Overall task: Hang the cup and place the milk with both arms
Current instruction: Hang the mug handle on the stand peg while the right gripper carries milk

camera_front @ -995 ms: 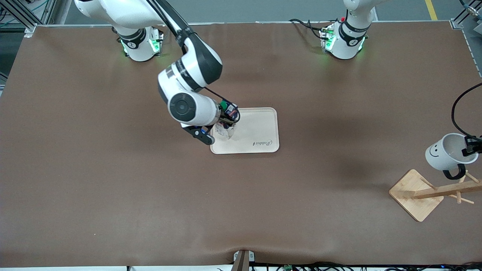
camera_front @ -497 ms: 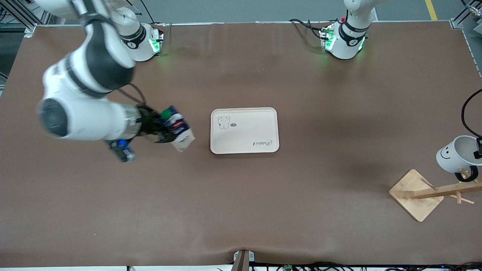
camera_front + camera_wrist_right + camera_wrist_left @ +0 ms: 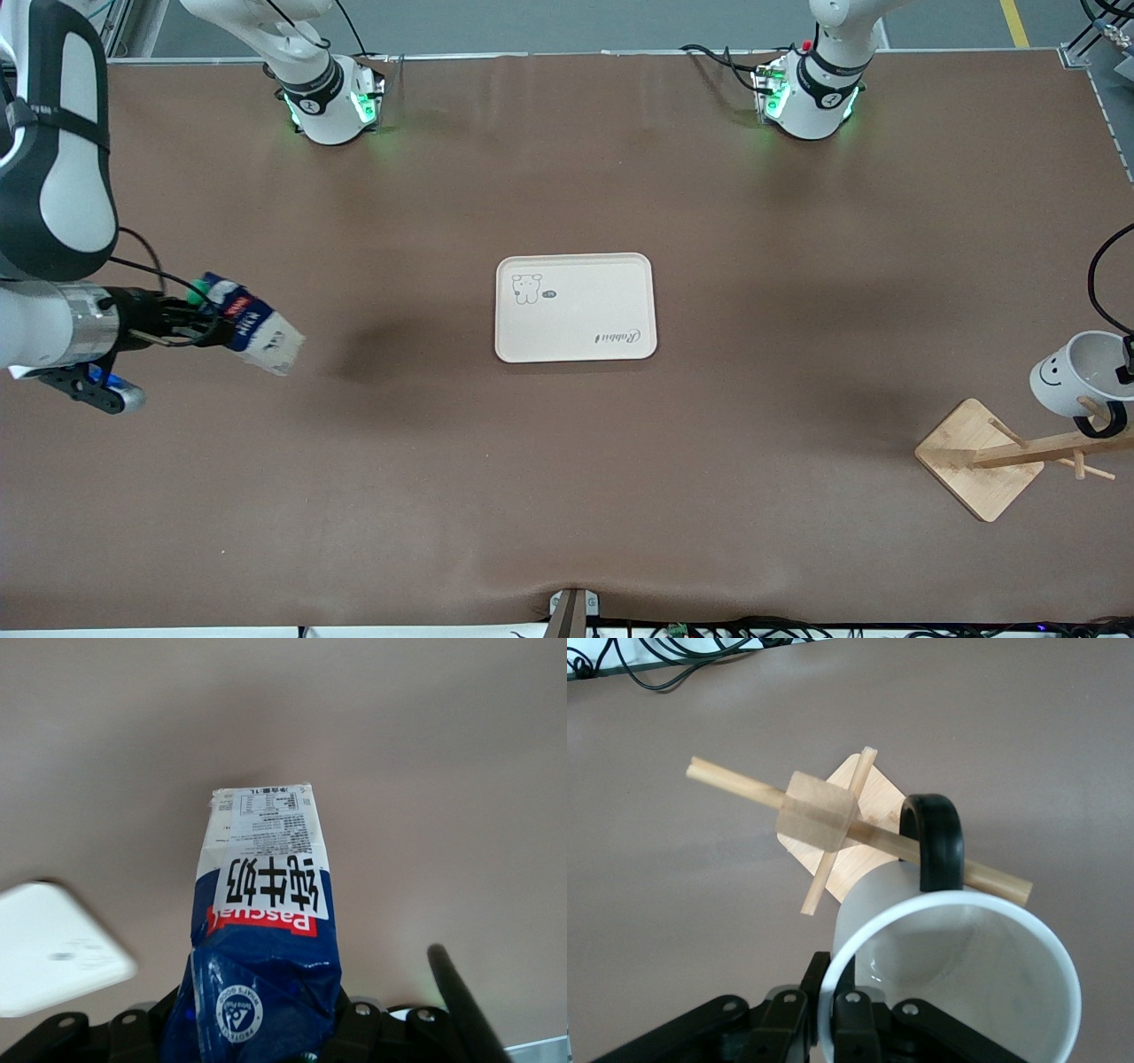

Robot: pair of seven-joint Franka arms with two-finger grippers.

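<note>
My left gripper (image 3: pixel 1128 356) is at the left arm's end of the table, shut on the rim of the white smiley cup (image 3: pixel 1074 372). The left wrist view shows its fingers (image 3: pixel 855 1014) pinching the cup (image 3: pixel 957 983). The black handle (image 3: pixel 932 837) lies against a peg of the wooden rack (image 3: pixel 819 811); I cannot tell whether the peg passes through it. My right gripper (image 3: pixel 190 323) is shut on the top of the blue and white milk carton (image 3: pixel 251 326). It holds the carton tilted above the table at the right arm's end, which the right wrist view also shows (image 3: pixel 266 921).
A cream tray (image 3: pixel 576 307) with a bear drawing lies in the middle of the table, with nothing on it; its corner shows in the right wrist view (image 3: pixel 53 948). The wooden rack (image 3: pixel 979 456) stands near the left arm's end, nearer the front camera than the cup.
My right arm has swung the milk from over the tray out to the right arm's end of the table. My left gripper has shifted the cup slightly down onto the rack's peg.
</note>
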